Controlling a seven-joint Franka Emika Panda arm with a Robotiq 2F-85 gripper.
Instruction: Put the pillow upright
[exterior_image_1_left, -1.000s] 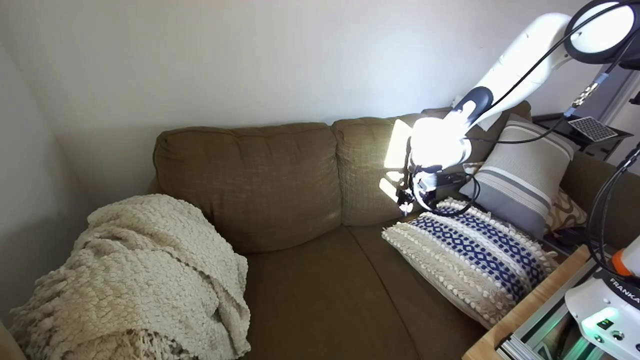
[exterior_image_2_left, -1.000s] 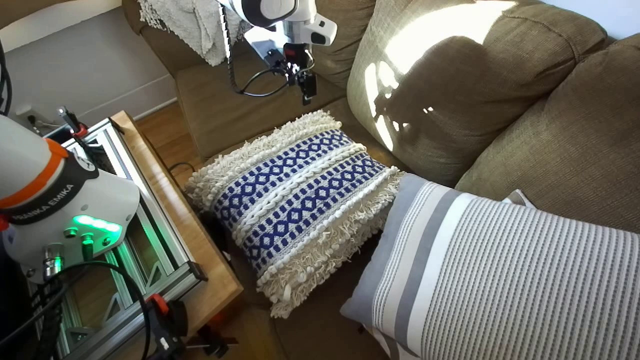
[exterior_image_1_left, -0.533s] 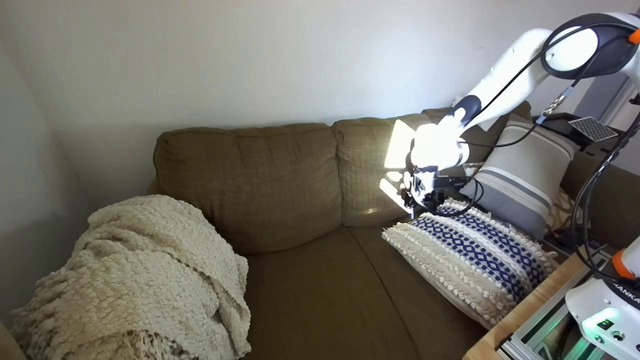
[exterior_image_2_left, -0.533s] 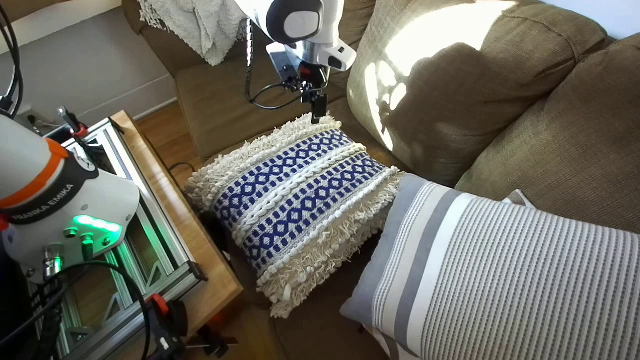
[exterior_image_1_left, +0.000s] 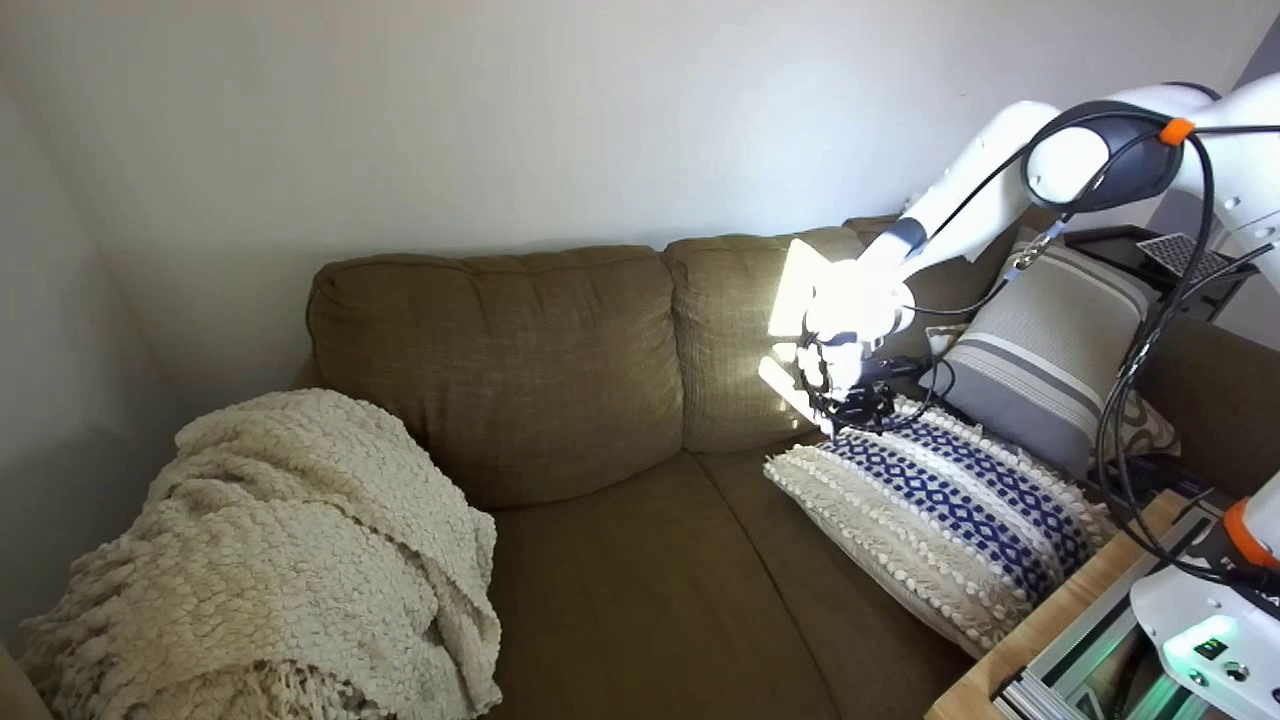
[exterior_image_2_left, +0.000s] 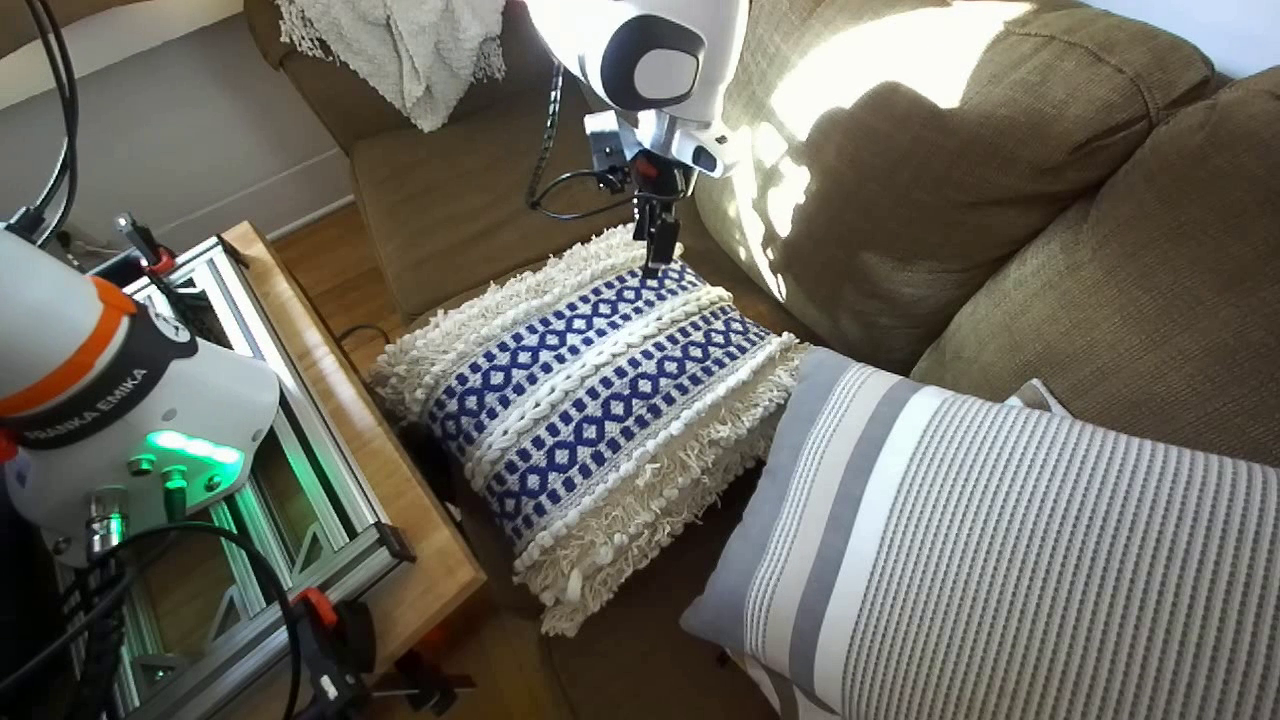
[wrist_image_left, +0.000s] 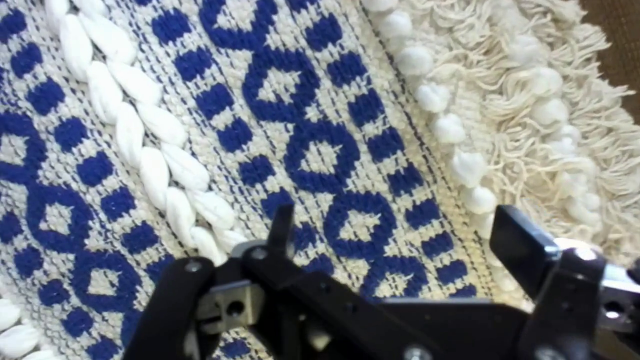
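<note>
The pillow, cream with navy-blue woven bands and shaggy fringe, lies flat on the couch seat in both exterior views (exterior_image_1_left: 940, 500) (exterior_image_2_left: 600, 400). It fills most of the wrist view (wrist_image_left: 320, 155). My gripper (exterior_image_2_left: 656, 262) points down over the pillow's edge portion near the backrest; in an exterior view (exterior_image_1_left: 838, 425) it shows at the pillow's back corner. In the wrist view the gripper (wrist_image_left: 395, 225) is open, its fingers wide apart with only pillow fabric visible beneath. Whether the fingertips touch the fabric cannot be told.
A grey-white striped pillow (exterior_image_2_left: 1040, 560) lies beside the patterned one. Brown back cushions (exterior_image_2_left: 940, 220) stand behind. A cream knitted blanket (exterior_image_1_left: 290, 550) covers the couch's far end. The robot's wooden-edged base table (exterior_image_2_left: 420, 540) borders the pillow's front side.
My gripper has moved down and over the pillow's edge, from above and beyond it in an exterior view. The arm's elbow has lowered. The pillow has not moved.
</note>
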